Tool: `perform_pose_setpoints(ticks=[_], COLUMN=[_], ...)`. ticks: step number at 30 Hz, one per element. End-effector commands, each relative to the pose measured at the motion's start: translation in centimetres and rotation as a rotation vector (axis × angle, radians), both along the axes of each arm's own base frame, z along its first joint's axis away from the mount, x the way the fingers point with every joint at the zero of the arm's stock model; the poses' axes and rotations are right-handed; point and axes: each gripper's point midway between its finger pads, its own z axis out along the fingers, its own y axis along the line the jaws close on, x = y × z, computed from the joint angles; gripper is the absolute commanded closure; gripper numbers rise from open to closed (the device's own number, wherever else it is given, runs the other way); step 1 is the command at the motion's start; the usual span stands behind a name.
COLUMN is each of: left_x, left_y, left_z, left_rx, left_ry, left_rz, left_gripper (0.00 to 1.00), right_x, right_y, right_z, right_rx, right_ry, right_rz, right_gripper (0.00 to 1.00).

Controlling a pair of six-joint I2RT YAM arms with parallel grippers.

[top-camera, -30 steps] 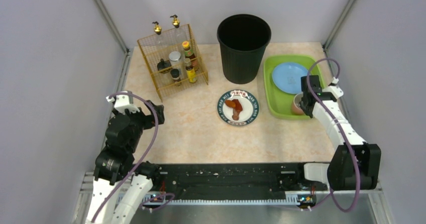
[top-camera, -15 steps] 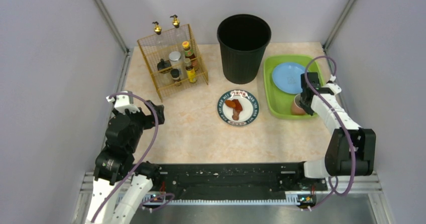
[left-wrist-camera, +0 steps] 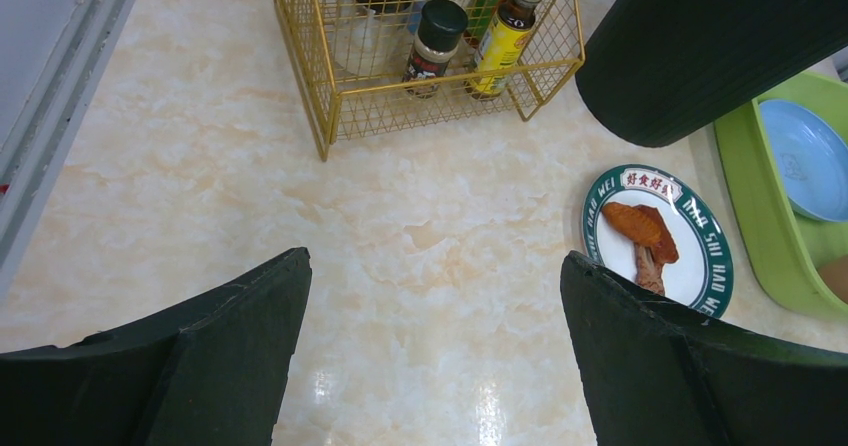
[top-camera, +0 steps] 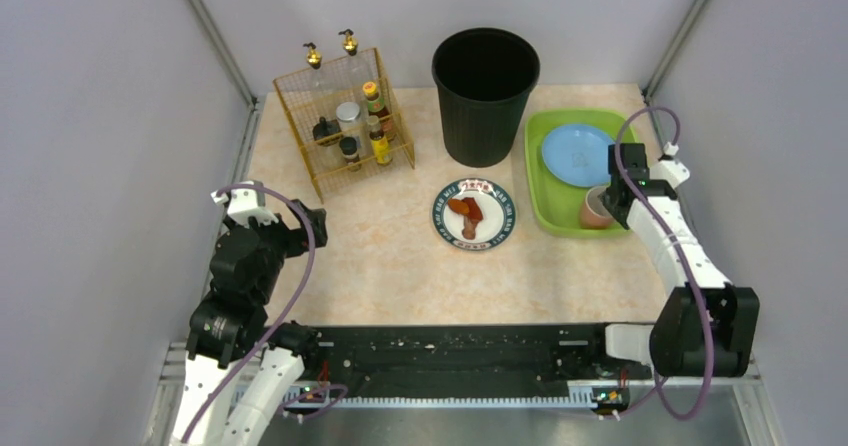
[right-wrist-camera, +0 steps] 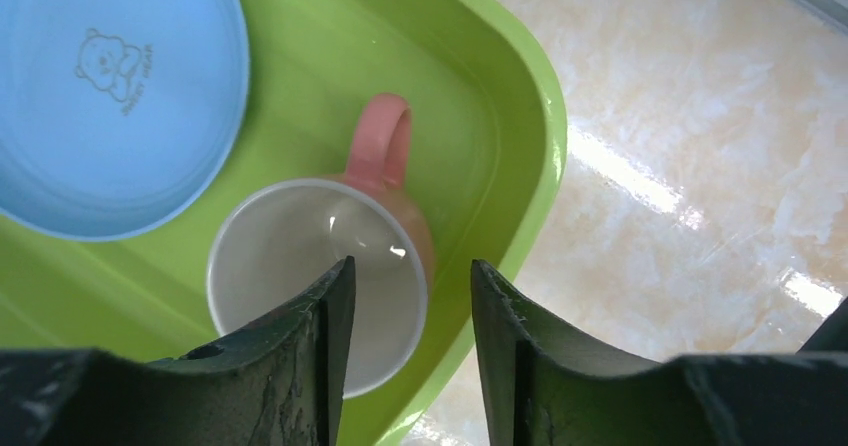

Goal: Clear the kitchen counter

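Marbled kitchen counter [left-wrist-camera: 200, 166] holds a "WEI" plate [left-wrist-camera: 705, 266]; left claw [left-wrist-camera: 435, 261] wide, right claw [right-wrist-camera: 412, 266] narrow.

A robot test cell dressed up as a kitchen. Plain pale walls [top-camera: 100, 116] and bare aluminium frame posts [top-camera: 215, 41] box in a single tabletop, and the left arm [top-camera: 240, 266] and right arm [top-camera: 670, 236] are mounted on a black rail strip [top-camera: 460, 351] along its near edge. The kitchen part is staged on the kitchen counter [top-camera: 380, 256]: a gold wire rack [top-camera: 298, 136] of condiment bottles at far left, a black bin [top-camera: 485, 116] at the far middle, a patterned plate [top-camera: 444, 216] of food in the centre, and a lime-green tray [top-camera: 548, 201] of crockery at right.
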Motion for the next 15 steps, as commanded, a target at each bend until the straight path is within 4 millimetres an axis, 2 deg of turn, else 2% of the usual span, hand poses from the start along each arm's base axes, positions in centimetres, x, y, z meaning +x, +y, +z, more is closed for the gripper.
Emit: perform_pose_setpoints(ticks=[1, 4, 7, 11, 15], left_x=[0.4, 0.4, 0.5, 0.6, 0.7], left_y=[0.2, 0.1, 0.1, 0.0, 0.0], left_z=[0.4, 0.3, 0.2, 0.1, 0.0], left_rx=[0.006, 0.006, 0.008, 0.013, 0.018], left_ry=[-0.021, -0.019, -0.013, -0.009, -0.002], left_rz=[0.012, 0.010, 0.008, 0.002, 0.003], left_gripper=[0.01, 0.01, 0.01, 0.01, 0.01], right_x=[-0.1, 0.0, 0.6, 0.9, 0.6], right_y=[-1.2, -0.7, 1.2, 5.9, 10.5], right_z=[5.0, 7.4, 9.6, 11.5, 13.0], right_rx=[-0.065, -0.079, -0.054, 0.007, 0.042], right_ry=[-0.104, -0.157, -0.237, -0.352, -0.388], right_rz=[0.009, 0.083, 0.245, 0.470, 0.664], right_gripper=[0.52, 0.42, 0.32, 0.26, 0.25])
